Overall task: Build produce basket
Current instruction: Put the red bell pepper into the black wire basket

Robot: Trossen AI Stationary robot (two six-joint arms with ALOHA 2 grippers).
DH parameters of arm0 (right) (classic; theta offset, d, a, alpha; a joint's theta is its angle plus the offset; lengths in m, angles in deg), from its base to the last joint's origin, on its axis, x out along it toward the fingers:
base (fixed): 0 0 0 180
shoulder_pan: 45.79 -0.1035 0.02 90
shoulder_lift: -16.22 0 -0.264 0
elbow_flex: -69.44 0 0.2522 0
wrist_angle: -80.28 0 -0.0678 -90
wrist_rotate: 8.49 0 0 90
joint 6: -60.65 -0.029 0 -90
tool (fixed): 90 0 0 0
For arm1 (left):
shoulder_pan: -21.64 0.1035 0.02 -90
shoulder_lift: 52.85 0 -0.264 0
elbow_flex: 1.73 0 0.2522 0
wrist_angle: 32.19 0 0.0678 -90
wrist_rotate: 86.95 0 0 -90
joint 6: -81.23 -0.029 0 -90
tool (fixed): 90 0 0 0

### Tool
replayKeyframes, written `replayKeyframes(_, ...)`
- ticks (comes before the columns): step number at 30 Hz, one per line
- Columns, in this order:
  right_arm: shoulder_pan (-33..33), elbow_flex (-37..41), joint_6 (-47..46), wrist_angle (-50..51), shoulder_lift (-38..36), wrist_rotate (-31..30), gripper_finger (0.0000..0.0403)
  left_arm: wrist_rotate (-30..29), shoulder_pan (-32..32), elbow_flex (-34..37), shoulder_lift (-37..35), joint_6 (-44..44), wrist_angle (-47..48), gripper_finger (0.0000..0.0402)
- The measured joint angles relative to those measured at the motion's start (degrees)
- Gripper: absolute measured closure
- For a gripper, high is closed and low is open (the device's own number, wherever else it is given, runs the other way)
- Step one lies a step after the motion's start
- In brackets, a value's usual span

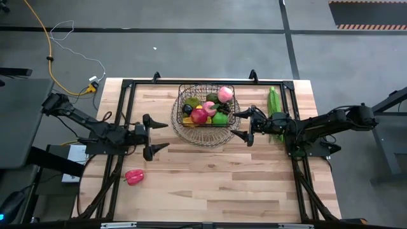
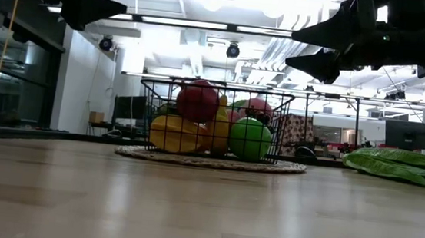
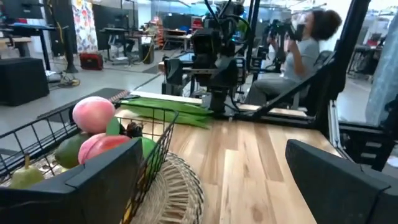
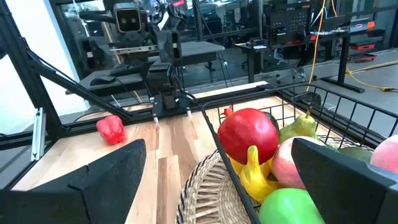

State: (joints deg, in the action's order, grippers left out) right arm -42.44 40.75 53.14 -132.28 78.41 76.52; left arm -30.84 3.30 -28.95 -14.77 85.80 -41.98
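Note:
The dark wire basket (image 1: 205, 107) stands on a round woven mat (image 3: 177, 186) at the table's far middle. It holds several fruits: a pink peach (image 3: 93, 115), a red round fruit (image 4: 249, 134), a banana (image 4: 252, 171) and a green apple (image 2: 249, 138). A red pepper (image 1: 134, 177) lies on the table at the near left. The long green husk (image 1: 274, 105) lies right of the basket. My left gripper (image 1: 166, 135) hovers open just left of the basket. My right gripper (image 1: 236, 125) hovers open at the basket's right side. Both are above the table and hold nothing.
Black frame rails (image 1: 127, 102) run along the table's left, far and right edges. A person (image 3: 311, 43) sits in the room beyond the table's right side. Bare wood (image 1: 216, 184) spans the near half of the table.

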Motion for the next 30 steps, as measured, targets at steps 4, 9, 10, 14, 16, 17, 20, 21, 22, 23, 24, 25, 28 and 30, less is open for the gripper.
replayKeyframes(4, 0.0, 0.0, 0.0, -0.2, 0.0, -1.5, 0.0010, 1.0, 0.4, 0.0, -0.6, 1.7, 0.0, 0.0016)
replayKeyframes(9, 0.0, 0.0, 0.4, -0.2, 0.0, -2.0, 0.0010, 1.8, 0.4, 0.0, 0.0, 2.3, 0.3, 0.0016)
replayKeyframes(10, 0.0, 0.0, 0.4, -0.2, 0.0, -2.0, 0.0010, 1.8, 0.4, 0.0, 0.0, 2.3, 0.3, 0.0016)
replayKeyframes(14, 0.0, 0.0, 0.4, 0.0, 0.0, -2.0, 0.0010, 1.8, 0.4, 0.0, 0.0, 2.3, 0.2, 0.0016)
replayKeyframes(16, 0.0, 0.0, 0.4, 0.2, 0.0, -1.2, 0.0010, 1.7, 0.4, 0.0, 0.0, 1.8, 0.2, 0.0016)
replayKeyframes(17, 0.0, 0.0, 0.5, 0.3, 0.0, -0.4, 0.0010, 1.7, 0.4, 0.0, 0.0, 1.5, 0.2, 0.0016)
replayKeyframes(20, 0.0, 0.0, 0.5, 0.3, 0.0, 2.1, 0.0010, 1.6, 0.4, 0.0, 0.0, 1.2, 0.2, 0.0016)
replayKeyframes(21, 0.0, 0.0, 0.4, 0.2, 0.0, 2.3, 0.0010, 1.6, 0.4, 0.0, 0.0, 1.2, 0.2, 0.0016)
replayKeyframes(22, 0.0, 0.0, 0.5, 0.2, 0.0, 2.3, 0.0010, 1.6, 0.4, 0.0, 0.0, 1.2, 0.2, 0.0016)
replayKeyframes(23, 0.0, 0.0, 0.5, 0.3, 0.0, 2.4, 0.0010, 1.6, 0.4, 0.0, 0.0, 1.2, 0.2, 0.0016)
replayKeyframes(24, 0.0, 0.0, 0.5, 0.3, 0.0, 2.4, 0.0010, 1.6, 0.4, 0.0, 0.0, 1.3, 0.2, 0.0016)
replayKeyframes(25, 0.0, 0.0, 0.5, 0.3, 0.0, 2.4, 0.0010, 1.8, 0.4, 0.0, 0.0, 1.5, 0.2, 0.0016)
replayKeyframes(28, 0.0, 0.0, 0.5, 0.8, 0.0, 2.4, 0.0010, 2.2, 0.4, 0.0, 0.0, 1.8, 0.2, 0.0016)
replayKeyframes(30, 0.0, 0.0, 0.5, 0.9, 0.0, 2.4, 0.0010, 2.2, 0.4, 0.0, 0.0, 1.8, 0.2, 0.0016)
